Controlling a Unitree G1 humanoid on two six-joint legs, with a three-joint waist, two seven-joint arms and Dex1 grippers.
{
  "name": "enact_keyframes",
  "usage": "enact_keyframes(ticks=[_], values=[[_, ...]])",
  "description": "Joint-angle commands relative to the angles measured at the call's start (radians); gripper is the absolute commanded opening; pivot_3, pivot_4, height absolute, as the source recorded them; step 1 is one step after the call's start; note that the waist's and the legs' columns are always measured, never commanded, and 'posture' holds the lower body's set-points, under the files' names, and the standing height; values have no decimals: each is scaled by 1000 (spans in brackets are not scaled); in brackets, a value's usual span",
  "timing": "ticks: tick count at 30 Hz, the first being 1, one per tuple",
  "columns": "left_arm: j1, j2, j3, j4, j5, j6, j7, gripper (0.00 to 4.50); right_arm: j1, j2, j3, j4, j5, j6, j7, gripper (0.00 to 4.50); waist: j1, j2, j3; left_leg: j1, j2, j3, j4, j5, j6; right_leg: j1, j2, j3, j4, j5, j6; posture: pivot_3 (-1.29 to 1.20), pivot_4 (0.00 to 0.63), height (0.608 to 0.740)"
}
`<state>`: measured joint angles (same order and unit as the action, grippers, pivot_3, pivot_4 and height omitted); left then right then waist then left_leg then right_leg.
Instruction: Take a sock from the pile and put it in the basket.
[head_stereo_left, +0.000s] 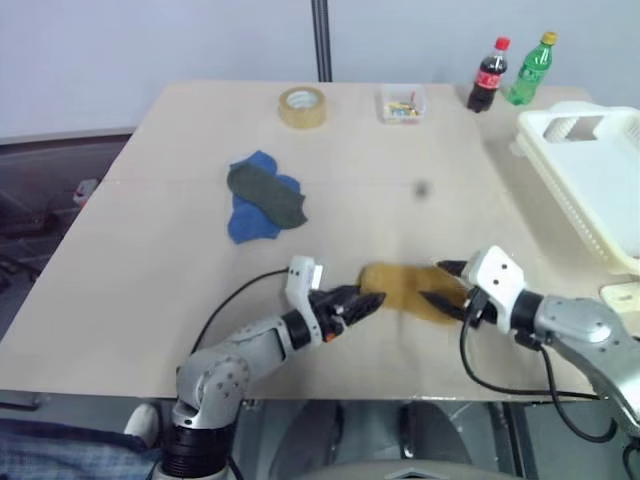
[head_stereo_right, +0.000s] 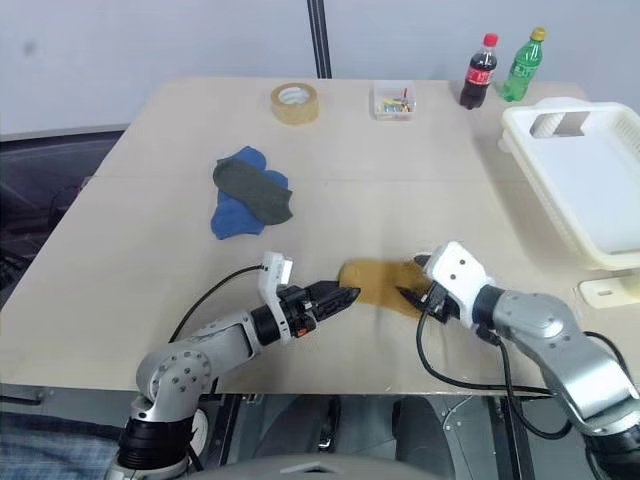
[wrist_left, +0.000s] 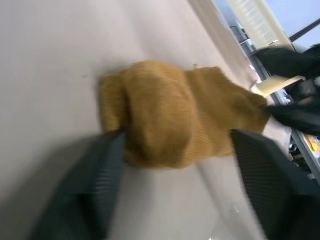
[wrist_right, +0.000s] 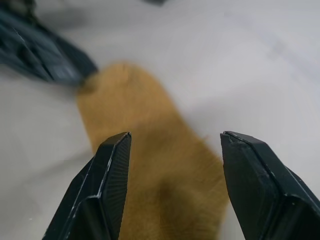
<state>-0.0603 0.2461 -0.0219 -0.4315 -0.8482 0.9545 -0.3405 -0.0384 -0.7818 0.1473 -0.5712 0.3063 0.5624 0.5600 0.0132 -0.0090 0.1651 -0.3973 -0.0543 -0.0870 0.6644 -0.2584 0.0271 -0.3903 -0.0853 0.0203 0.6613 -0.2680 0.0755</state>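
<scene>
Mustard sock (head_stereo_left: 405, 290) lies flat, long axis left-right, between both spread grippers, left (head_stereo_left: 362, 305) and right (head_stereo_left: 447, 288); bare table (head_stereo_left: 150, 260) around; basket (head_stereo_left: 600, 190) far right.

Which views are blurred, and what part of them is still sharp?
Left wrist view: the mustard sock is fairly sharp, both fingers are smeared. Right wrist view: the fingers are sharp, the sock and the left gripper behind are soft. Eye views: the sock looks hazy.

Pale wall (head_stereo_left: 150, 50) (dark upright strip (head_stereo_left: 321, 40)) behind beige table (head_stereo_left: 150, 260).
</scene>
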Motion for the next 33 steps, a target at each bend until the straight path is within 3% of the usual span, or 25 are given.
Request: enact_keyframes(ticks=[1, 15, 22, 33], values=[[38, 31, 34, -8, -1, -8, -12, 4442, 12, 15, 25, 36, -76, -73, 4, 2956, -2, 0, 0, 0, 0, 0, 0, 0, 0, 0, 0, 0, 0, 0, 0, 0, 150, 740], [-17, 104, 102, 89, 14, -31, -43, 4442, 20, 75, 44, 111, -134, -66, 45, 2956, -4, 0, -1, 1, 3, 0, -1, -2, 3, -1, 3, 2, 0, 0, -1, 0, 150, 740], [-68, 93, 50, 153, 58, -9, -5, 4442, 26, 93, 34, 100, -140, -59, 40, 2956, -3, 1, -3, 3, 3, 1, -1, -2, 3, 0, 4, 2, 0, 0, -1, 0, 150, 740], [-262, 61, -43, 399, 88, 189, -14, 4442, 21, 138, 49, 78, -165, -51, 36, 2956, 3, 4, -11, 15, 3, -1, -1, -2, 3, 14, 4, -1, -1, 0, 0, 0, 150, 740]])
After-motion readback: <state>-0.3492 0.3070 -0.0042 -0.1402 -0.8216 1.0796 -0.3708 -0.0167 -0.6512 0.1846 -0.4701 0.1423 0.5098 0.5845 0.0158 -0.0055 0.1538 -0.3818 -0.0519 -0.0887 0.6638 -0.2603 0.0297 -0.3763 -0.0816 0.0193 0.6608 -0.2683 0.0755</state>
